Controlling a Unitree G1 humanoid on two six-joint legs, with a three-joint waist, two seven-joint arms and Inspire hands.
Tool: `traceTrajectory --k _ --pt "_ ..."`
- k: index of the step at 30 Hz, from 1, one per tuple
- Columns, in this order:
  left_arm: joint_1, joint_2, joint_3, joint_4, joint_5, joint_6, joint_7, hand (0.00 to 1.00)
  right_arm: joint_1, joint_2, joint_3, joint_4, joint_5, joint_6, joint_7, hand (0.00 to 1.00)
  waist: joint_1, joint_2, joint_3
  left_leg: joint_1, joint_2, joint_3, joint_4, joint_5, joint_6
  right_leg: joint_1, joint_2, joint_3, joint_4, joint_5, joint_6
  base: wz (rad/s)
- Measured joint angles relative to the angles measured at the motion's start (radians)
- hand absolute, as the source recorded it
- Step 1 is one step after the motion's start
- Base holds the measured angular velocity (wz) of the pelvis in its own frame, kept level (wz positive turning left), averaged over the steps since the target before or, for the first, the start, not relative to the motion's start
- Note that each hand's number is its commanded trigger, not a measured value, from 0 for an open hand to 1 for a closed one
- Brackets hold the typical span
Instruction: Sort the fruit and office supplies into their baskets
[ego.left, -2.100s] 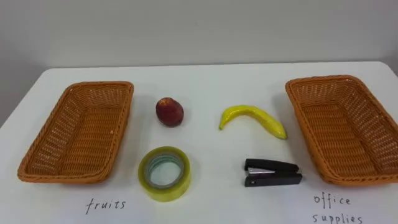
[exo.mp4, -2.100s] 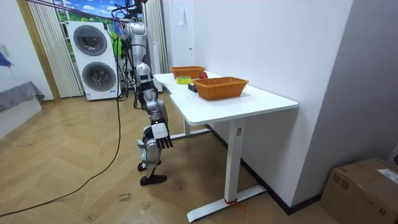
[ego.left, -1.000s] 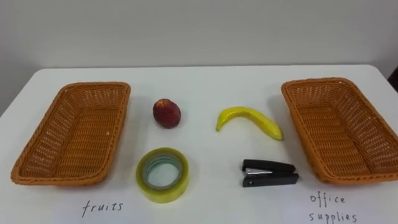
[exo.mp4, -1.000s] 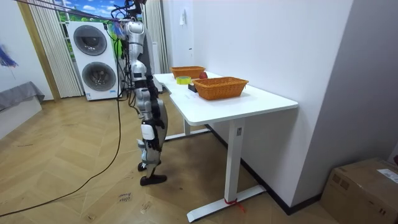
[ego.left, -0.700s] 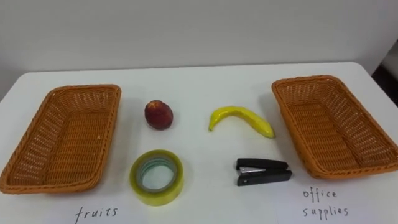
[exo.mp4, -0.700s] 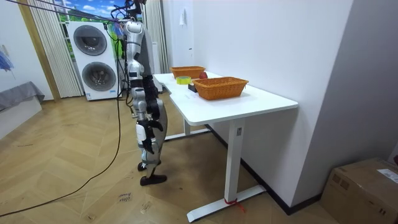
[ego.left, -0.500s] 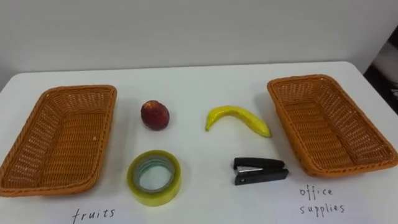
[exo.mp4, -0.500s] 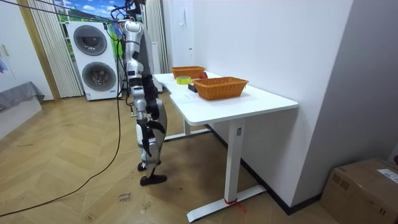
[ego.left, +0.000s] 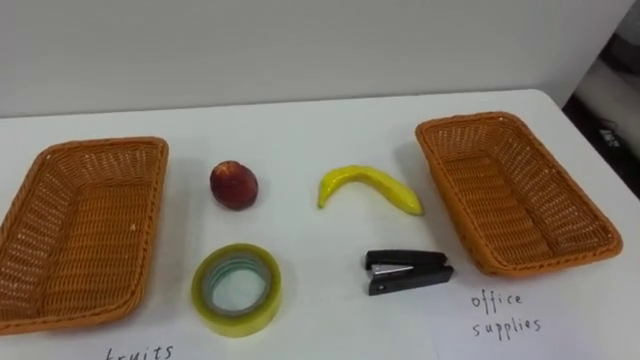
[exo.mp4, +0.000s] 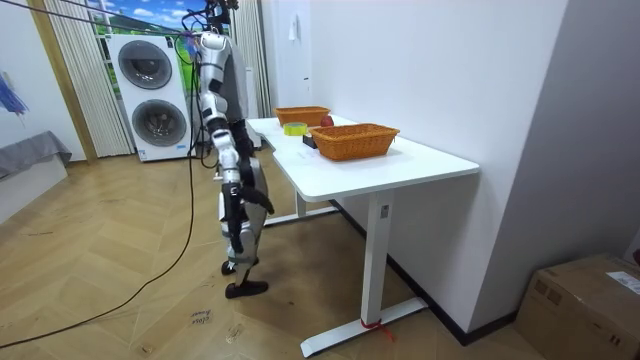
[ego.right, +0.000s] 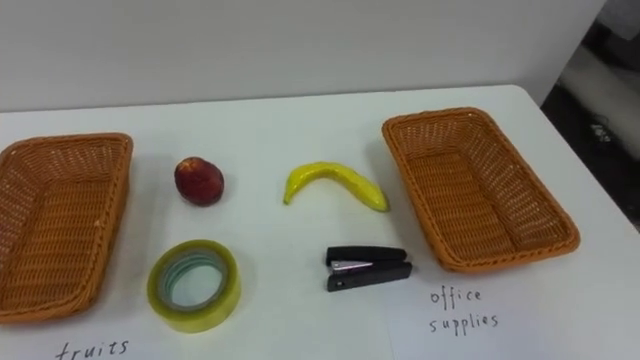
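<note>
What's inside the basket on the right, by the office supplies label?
Nothing: the right basket's whole woven bottom shows bare, nothing covered. The stapler and tape roll lie outside it.

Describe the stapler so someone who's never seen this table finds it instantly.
On the white table, look beside the near left corner of the right-hand wicker basket. The stapler lies there, in front of the banana. It alone is black and slim.

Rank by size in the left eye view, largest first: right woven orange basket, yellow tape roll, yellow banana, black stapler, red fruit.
Right woven orange basket
Yellow tape roll
Yellow banana and black stapler, too alike
Red fruit
</note>
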Motion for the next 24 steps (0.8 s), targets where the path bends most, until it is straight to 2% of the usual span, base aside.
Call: traceTrajectory --k 3,7,11,14,16,20,24 --pt "0.005 0.0 -0.003 -0.005 -0.028 -0.007 0.019 0.0 0.007 0.0 -0.007 -0.129 0.012 -0.022 -0.094 0.0 -0.003 0.0 -0.0003 -0.007 -0.001 0.0 0.0 0.0 0.0 -0.006 0.002 0.006 0.0 0.003 0.003 0.01" --pt "0.018 0.001 -0.017 -0.034 -0.028 -0.013 0.034 0.0 0.013 -0.001 -0.008 -0.324 -0.01 -0.076 -0.234 0.0 -0.003 0.002 0.0002 -0.011 -0.001 -0.001 -0.001 0.0 0.0 -0.014 0.003 0.01 0.002 0.003 0.004 0.0" --pt "0.018 0.001 -0.019 -0.044 -0.03 -0.028 0.039 0.0 0.007 -0.004 -0.008 -0.5 -0.076 -0.093 -0.323 0.0 -0.018 0.005 0.001 -0.023 0.001 0.0 -0.009 0.0 0.0 -0.028 0.006 0.007 0.003 0.005 0.005 0.02" --pt "0.024 -0.004 -0.019 -0.04 -0.027 -0.033 0.039 0.0 0.007 -0.004 -0.01 -0.636 -0.162 -0.1 -0.398 0.0 -0.02 0.005 0.0013 -0.026 0.001 0.002 -0.01 0.0 0.0 -0.035 0.006 0.009 0.005 0.007 0.004 -0.05" --pt "0.023 -0.004 -0.024 -0.042 -0.027 -0.034 0.039 0.0 0.007 -0.007 -0.01 -0.72 -0.229 -0.124 -0.451 0.0 -0.02 0.001 -0.0003 -0.027 0.001 0.002 -0.011 0.0 0.0 -0.034 0.006 0.006 0.004 0.007 0.004 0.0" --pt "0.021 -0.007 -0.038 -0.042 -0.024 -0.045 0.036 0.0 0.0 -0.009 -0.019 -0.816 -0.331 -0.141 -0.51 0.0 -0.019 -0.003 -0.0019 -0.029 0.001 0.002 -0.011 0.0 0.0 -0.034 0.006 0.005 0.001 0.007 0.004 0.0" --pt "0.024 -0.004 -0.037 -0.038 -0.018 -0.048 0.03 0.0 -0.04 -0.051 -0.044 -0.889 -0.472 -0.146 -0.566 0.0 -0.018 -0.002 0.0033 -0.027 0.0 0.003 -0.011 0.0 0.0 -0.034 0.006 0.006 0.002 0.007 0.004 0.0"
